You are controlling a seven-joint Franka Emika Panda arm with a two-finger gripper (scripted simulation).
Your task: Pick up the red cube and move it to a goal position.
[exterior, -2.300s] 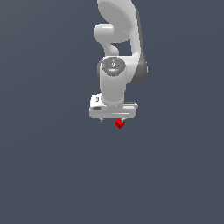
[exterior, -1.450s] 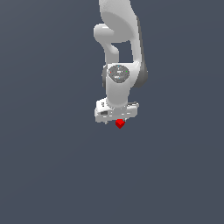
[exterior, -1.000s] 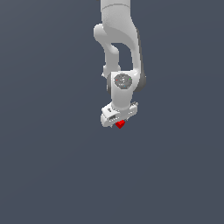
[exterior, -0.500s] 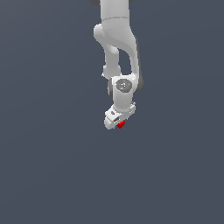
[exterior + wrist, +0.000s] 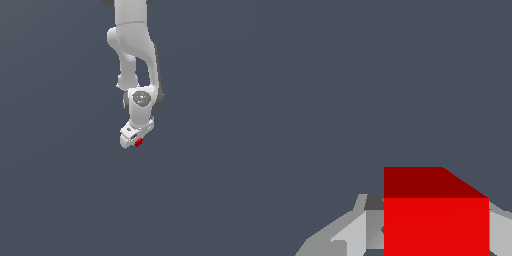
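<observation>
The red cube (image 5: 138, 143) is a tiny bright red block held at the tip of my white gripper (image 5: 136, 141), near the middle of the exterior view. The gripper is shut on it and tilted, with the hand turned toward the exterior view's left. In the wrist view the red cube (image 5: 436, 220) fills the space between the grey fingers (image 5: 353, 232), one on each side of it. The white arm (image 5: 132, 50) hangs down from the top of the exterior view. No goal marker shows in either view.
A plain dark grey-blue background (image 5: 55, 190) surrounds the arm in the exterior view. No other objects, containers or edges are in view.
The wrist has turned, so the gripper with the cube now tilts toward the exterior view's left. The cube is now in the gripper and at about the same place.
</observation>
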